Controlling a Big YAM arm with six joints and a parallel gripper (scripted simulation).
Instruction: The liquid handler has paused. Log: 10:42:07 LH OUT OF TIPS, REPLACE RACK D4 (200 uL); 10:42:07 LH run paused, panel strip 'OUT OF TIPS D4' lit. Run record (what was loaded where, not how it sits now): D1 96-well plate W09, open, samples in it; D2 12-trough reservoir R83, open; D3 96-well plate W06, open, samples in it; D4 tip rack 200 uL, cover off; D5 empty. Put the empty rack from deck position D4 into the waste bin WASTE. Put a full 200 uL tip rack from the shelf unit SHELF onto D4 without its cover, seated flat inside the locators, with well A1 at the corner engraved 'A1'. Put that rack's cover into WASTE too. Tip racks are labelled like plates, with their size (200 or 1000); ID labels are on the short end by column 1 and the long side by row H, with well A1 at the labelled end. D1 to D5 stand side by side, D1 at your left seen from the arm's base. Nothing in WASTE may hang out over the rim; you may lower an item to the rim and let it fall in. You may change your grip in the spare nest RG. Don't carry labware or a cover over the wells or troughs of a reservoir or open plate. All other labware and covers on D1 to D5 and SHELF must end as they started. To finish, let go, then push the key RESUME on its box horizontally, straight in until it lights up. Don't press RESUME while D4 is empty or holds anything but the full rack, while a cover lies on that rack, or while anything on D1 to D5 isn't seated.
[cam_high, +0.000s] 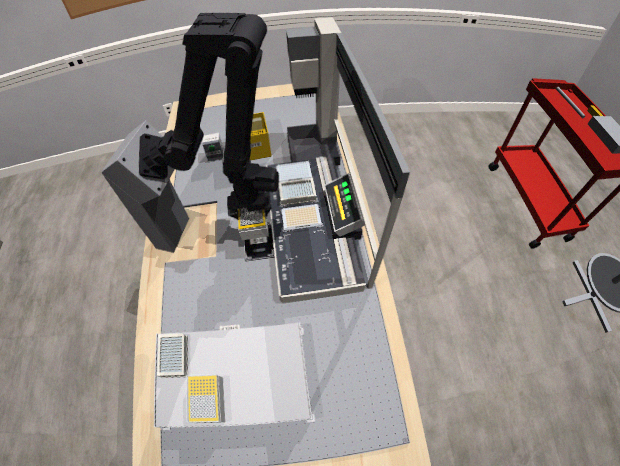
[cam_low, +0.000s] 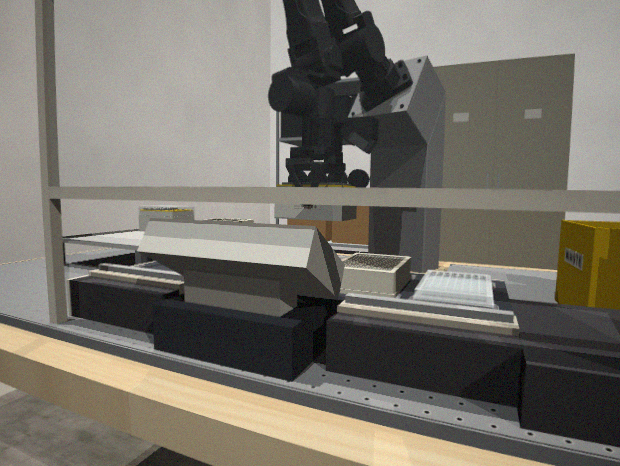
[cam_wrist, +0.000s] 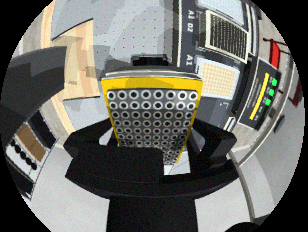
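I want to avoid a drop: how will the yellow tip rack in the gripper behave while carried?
The yellow tip rack looks like a stiff box, unlikely to flex. Its holes look filled with tips, but it is probably light. The gripper holds its sides only, so it might slip.

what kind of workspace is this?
Likely a lab automation bench: a liquid handler deck carrying well plates, a yellow waste bin, and a gripper holding a yellow tip rack.

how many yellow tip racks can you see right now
2: one held in the gripper, a yellow rack lifted beside the deck; one on the shelf unit, yellow rack. Others may be hidden.
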